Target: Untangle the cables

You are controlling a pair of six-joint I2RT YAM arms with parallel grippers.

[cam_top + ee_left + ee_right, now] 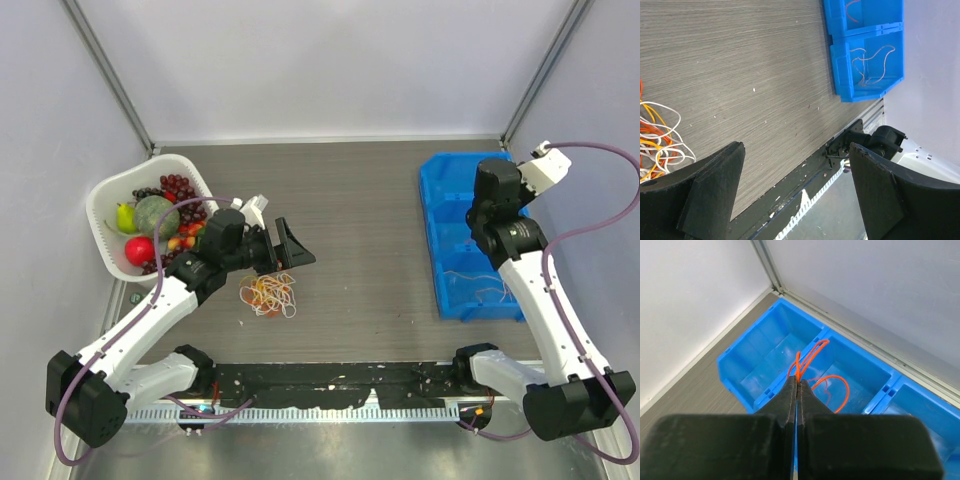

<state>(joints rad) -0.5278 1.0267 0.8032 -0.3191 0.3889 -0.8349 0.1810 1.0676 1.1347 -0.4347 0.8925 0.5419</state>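
At the right gripper [797, 382] — jaws pressed together, pinching an orange cable [812, 352] at the tips. Its loops stand out ahead of the fingers, above the blue bin [755, 365], around the wall between two compartments; whether they touch the bin I cannot tell. Bin sits on the right side of the table [380, 200]. Its nearest compartment holds a pale cable [872, 60], lying loose; the next one shows a bit of red cable [852, 10].

Left gripper [796, 150] — jaws spread wide, nothing between them, above bare table. Tangle [268, 293] of orange, yellow and white cables lies just beside it on the near side, not touched. White basket [97, 225] of fruit at far left.
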